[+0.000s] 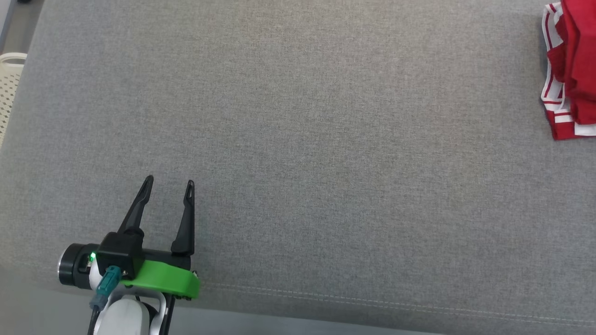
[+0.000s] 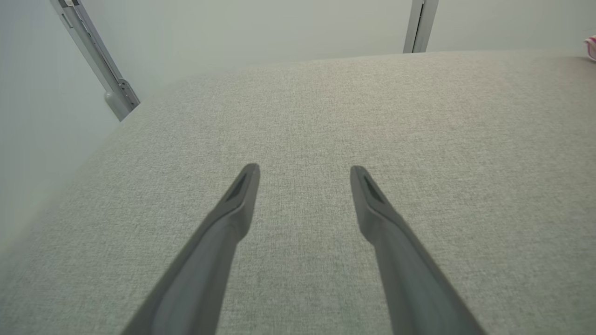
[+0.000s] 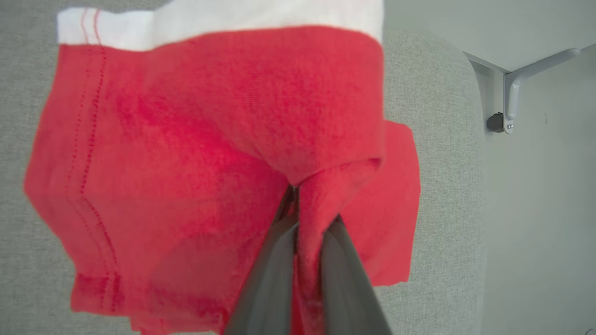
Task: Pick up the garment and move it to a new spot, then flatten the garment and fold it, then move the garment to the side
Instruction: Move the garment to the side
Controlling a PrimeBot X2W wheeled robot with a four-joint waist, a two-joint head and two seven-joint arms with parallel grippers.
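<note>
**Garment position.** The red knit garment with white striped trim (image 1: 575, 70) sits at 2 o'clock in the head view, bunched in layers at the right edge of the frame. In the right wrist view its cloth (image 3: 186, 139) hangs in front of the camera.

**Grip.** The right gripper (image 3: 309, 209) has its fingers narrow, pinching one fold of the red cloth. The left gripper (image 1: 169, 180) is at 7 o'clock in the head view, with its fingers spread wide and holding nothing.

**Step in hand (judged).** This is a one-handed carry of the garment to a new spot.
- Lift until the trailing hem clears the grey woven upholstered surface (image 1: 298, 139), as dragging is likely to add creases.
- Travel slowly. A single-fold pinch could slip.
- Let go at the right edge of the head view.
- Leave the left gripper open, ready to take a second edge for flattening.

**Count.**
- Garments: one.
- Grippers: two.
- Upholstered surfaces: one.
- Cream perforated plastic baskets (image 1: 9, 79): one, at 9 o'clock.
- Grey metal wall bracket (image 3: 517, 83): one, in the right wrist view.
</note>
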